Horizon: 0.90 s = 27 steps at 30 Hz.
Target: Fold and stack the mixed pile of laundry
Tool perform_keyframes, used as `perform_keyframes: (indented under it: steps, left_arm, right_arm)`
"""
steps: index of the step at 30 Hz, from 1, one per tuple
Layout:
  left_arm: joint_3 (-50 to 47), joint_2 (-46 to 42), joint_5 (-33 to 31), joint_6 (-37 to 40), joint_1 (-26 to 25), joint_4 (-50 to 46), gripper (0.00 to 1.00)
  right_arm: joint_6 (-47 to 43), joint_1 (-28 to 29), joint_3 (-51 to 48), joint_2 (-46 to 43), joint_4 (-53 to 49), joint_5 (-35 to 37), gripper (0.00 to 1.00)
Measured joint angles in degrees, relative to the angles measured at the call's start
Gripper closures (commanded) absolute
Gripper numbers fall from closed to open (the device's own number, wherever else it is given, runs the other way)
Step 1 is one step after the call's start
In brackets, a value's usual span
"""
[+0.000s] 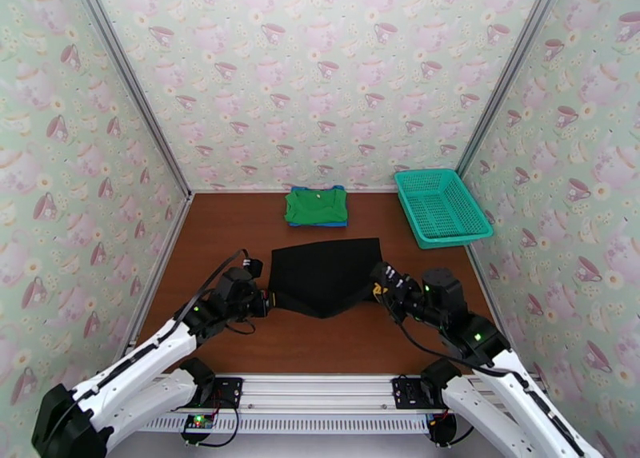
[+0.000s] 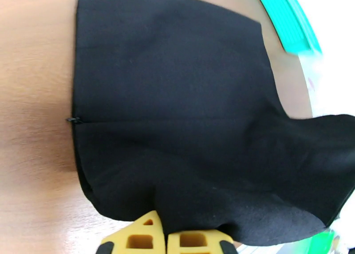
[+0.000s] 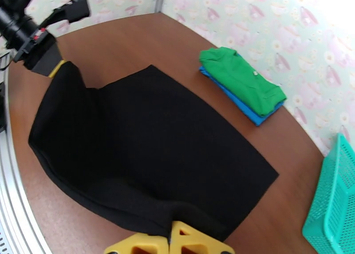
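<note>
1. Black garment (image 1: 324,274): spread on the table (image 1: 240,244), spanning from one gripper to the other. Its near edge sags in a V between them.
2. Left gripper (image 2: 165,238): clamped tight on the garment's near-left corner.
3. Right gripper (image 3: 170,244): clamped tight on the near-right corner.
4. Green shirt (image 1: 317,205): folded, stacked on the folded blue shirt (image 3: 248,113), well beyond both grippers and apart from the black cloth.
5. Teal basket (image 1: 452,238): beyond the right gripper, off to its right.
</note>
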Motion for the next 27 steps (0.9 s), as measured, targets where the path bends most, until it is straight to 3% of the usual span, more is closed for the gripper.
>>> perform_keyframes:
  steps: [8,18,27]
  left_arm:
    - [12.8,13.3,-3.1,-0.5,4.1,-3.8,1.0]
    - [25.8,33.5,-3.4,3.8,10.0,-5.2,1.0]
    - [35.8,46.9,-2.7,8.3,11.9,-6.5,1.0]
  right_arm:
    - [-3.2,-1.6,4.2,16.3,2.5,8.8,1.0]
    - [-6.5,-9.6,11.6,36.3,9.0,12.1,1.0]
    - [-7.3,-11.0,17.7,48.5,11.2,15.5,1.0]
